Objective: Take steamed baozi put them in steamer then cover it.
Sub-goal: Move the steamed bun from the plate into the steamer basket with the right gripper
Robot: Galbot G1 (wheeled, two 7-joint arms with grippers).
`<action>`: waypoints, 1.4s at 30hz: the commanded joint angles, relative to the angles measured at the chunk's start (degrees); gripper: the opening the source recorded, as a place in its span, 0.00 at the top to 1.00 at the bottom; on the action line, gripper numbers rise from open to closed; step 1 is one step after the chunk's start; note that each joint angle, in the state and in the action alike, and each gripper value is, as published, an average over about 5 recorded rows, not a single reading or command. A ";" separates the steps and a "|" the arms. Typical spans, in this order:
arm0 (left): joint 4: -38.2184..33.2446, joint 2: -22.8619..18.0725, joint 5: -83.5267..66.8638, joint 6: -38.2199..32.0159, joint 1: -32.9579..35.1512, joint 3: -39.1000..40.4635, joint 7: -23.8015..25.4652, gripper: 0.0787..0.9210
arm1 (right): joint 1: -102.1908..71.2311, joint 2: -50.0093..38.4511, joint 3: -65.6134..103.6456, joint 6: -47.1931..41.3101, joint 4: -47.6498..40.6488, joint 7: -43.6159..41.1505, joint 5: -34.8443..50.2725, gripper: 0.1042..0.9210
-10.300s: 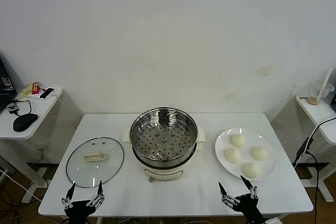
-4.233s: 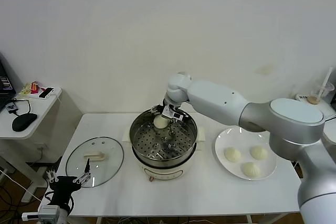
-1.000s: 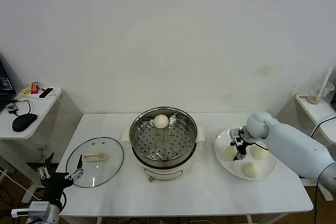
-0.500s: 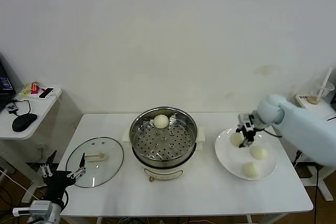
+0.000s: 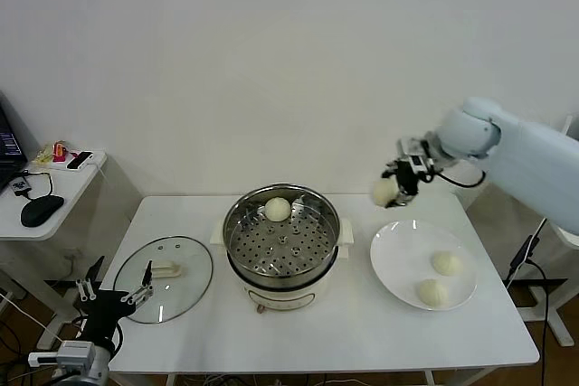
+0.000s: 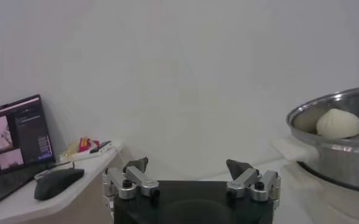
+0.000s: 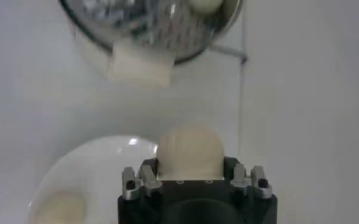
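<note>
One bun [image 5: 278,209] in steamer [image 5: 282,240]. Right gripper [image 5: 396,184] pinching second bun [image 5: 385,191] in air above plate [image 5: 398,259]. Two buns on plate. Lid [image 5: 164,277] on table, uncovered pot. Left gripper [image 5: 115,296] spread wide, idle beside lid.

A plain white wall [image 5: 271,61] is seen behind everything, with a faint yellowish stain to the right. A white table [image 5: 308,332] is set in front of it. A small white side table [image 5: 41,201] is placed to the left, and a black mouse [image 5: 42,210], some small red and yellow things [image 5: 60,151] and the edge of a laptop [image 6: 14,143] are kept on it. Another small white table [image 5: 570,232] is partly seen at the right edge. Cables are seen on the floor [image 5: 18,314] at the left.
</note>
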 commanded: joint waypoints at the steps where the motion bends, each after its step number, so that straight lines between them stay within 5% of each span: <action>1: 0.36 0.06 0.05 0.03 -0.17 -0.05 0.04 0.12 | 2.83 16.60 -4.55 -4.71 -2.29 3.68 10.58 0.35; 12: -0.11 -0.35 0.09 0.03 -0.13 -0.71 0.25 0.12 | -5.58 31.42 -3.51 -5.29 -15.34 4.72 13.31 0.35; 35: 0.03 -1.04 0.36 0.13 -0.89 0.32 0.29 0.12 | -11.09 37.02 -2.29 -3.94 -25.77 3.87 5.99 0.35; 42: -0.01 -1.01 0.28 0.13 -0.88 0.34 0.31 0.12 | -10.79 35.96 -2.64 -3.44 -24.90 3.06 4.24 0.20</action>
